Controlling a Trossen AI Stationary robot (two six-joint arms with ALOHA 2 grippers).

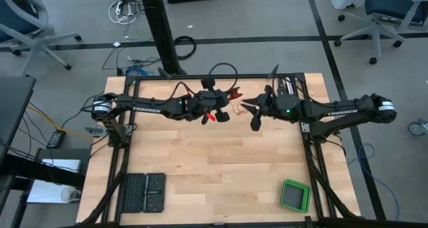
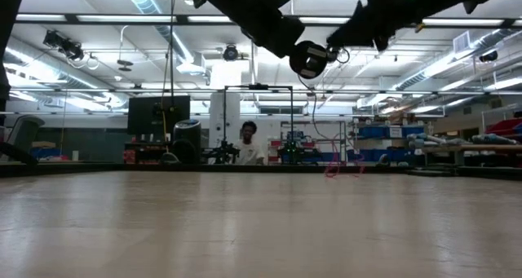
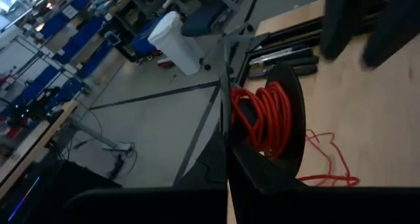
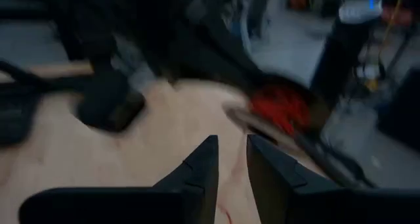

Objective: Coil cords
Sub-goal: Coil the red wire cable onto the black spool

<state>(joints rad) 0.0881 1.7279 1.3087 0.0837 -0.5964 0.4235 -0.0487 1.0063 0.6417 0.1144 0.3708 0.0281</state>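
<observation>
A: Why does the left tool (image 1: 215, 116) hang above the far middle of the table (image 1: 200, 168)?

B: Its fingers are together, apparently clamped on a small black spool, with the red-orange cord (image 3: 262, 115) wound on it; lifting it probably keeps the coil from slipping off.

A: And the loose part?

B: A tail of cord trails down onto the table beneath it.

A: The right tool (image 4: 230, 161)?

B: It faces the coil from just beside, fingers a little apart and holding nothing, likely ready to take the tail for another turn.
</observation>
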